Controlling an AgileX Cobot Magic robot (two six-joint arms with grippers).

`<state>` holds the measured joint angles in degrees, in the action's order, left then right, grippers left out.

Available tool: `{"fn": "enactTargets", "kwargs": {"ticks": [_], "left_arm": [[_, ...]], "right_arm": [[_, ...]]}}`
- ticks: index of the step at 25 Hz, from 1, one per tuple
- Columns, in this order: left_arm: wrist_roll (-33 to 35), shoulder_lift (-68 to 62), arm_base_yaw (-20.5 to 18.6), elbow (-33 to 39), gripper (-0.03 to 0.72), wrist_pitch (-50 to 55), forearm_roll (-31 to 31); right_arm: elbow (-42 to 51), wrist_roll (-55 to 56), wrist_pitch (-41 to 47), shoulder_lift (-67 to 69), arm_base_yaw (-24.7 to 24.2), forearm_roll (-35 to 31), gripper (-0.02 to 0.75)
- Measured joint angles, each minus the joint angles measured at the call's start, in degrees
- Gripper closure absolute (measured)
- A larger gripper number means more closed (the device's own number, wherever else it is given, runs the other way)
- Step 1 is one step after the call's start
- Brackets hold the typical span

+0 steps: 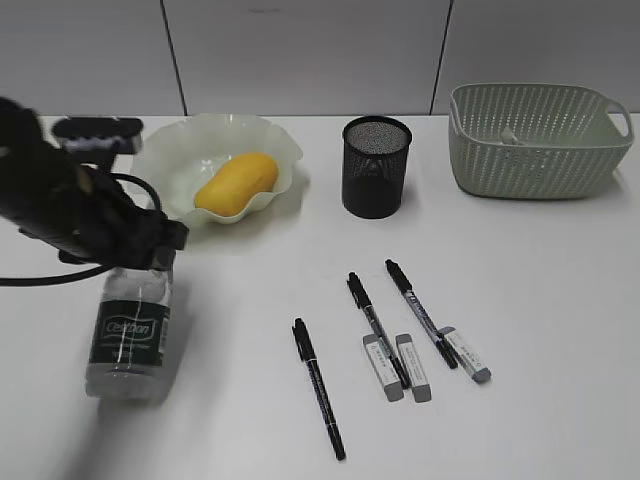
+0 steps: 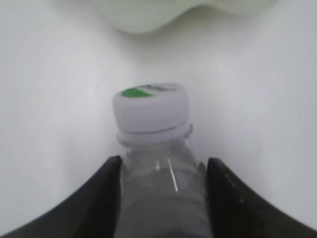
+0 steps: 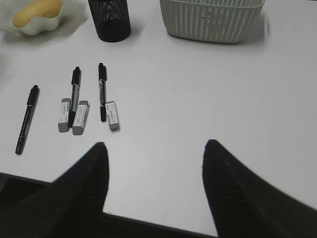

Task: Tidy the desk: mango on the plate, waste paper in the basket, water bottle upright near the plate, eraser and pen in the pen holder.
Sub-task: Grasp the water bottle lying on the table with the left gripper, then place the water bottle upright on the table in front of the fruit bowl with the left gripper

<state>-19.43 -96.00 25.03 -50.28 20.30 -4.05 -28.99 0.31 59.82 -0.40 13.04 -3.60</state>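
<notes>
- Bottle: clear plastic, white cap, dark green label; between the left gripper's jaws just in front of the plate. Judged light and thin-walled, likely to dent under a hard squeeze; smooth and round, so it could be slipping or twisting in a loose hold. It is looking partly filled at most, though the level is hard to read. The shoulder just under the cap ring seems the firmest place to hold.
- Left gripper: jaws are sitting either side of the bottle's shoulder, close against it; whether they are pressing or loosening cannot be told.
- Mango: lying in the plate already; smooth, firm-looking, bruisable.
- Pens: three lying loose on the desk; slim, stiff, apt to roll; best taken across the barrel.
- Erasers: three small blocks beside the pens, two touching pens.
- Holder: black mesh, standing behind the pens.
- Basket: at far right, something pale lying inside.
- Right gripper: jaws are standing wide, holding nothing, hanging over bare desk.
</notes>
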Motion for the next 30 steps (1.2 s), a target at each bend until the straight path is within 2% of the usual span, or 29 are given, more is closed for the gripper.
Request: {"fn": "enactTargets", "kwargs": {"ticks": [2, 4, 5, 7, 10, 17, 21, 25, 28, 30], "left_arm": [[0.0, 9.7, -0.4, 9.7, 0.316, -13.2, -4.1], [2.3, 15.7, -2.0, 18.0, 0.326, -32.0, -7.8], [4.6, 17.0, -3.4, 21.3, 0.329, -40.7, -7.9], [8.9, 16.4, -6.4, 24.9, 0.329, -50.7, -6.5], [11.9, 11.9, -9.4, 26.5, 0.329, -55.9, -5.3], [12.6, 1.2, -9.7, 26.4, 0.328, -69.7, -8.7], [12.8, 2.6, -9.7, 26.4, 0.232, -68.6, -10.1], [12.8, 10.7, -9.7, 26.4, 0.21, -62.9, -10.4], [11.9, 22.6, -9.7, 26.4, 0.207, -50.4, -10.4], [9.7, 32.6, -9.7, 25.4, 0.213, -34.5, -10.3]], "right_arm": [[0.0, 0.0, 0.0, 0.0, 0.0, 0.0, 0.262], [0.0, 0.0, 0.0, 0.0, 0.0, 0.0, 0.262], [0.0, 0.0, 0.0, 0.0, 0.0, 0.0, 0.262], [0.0, 0.0, 0.0, 0.0, 0.0, 0.0, 0.262], [0.0, 0.0, 0.0, 0.0, 0.0, 0.0, 0.262], [0.0, 0.0, -0.1, 0.0, 0.0, 0.0, 0.262], [0.0, -0.3, -0.1, 0.0, 0.0, 0.0, 0.262], [0.0, -0.3, -0.1, 0.0, 0.0, 0.0, 0.262], [0.0, -0.3, -0.1, 0.0, 0.0, 0.0, 0.262], [0.0, 0.0, -0.1, 0.0, 0.0, 0.0, 0.262]]}}
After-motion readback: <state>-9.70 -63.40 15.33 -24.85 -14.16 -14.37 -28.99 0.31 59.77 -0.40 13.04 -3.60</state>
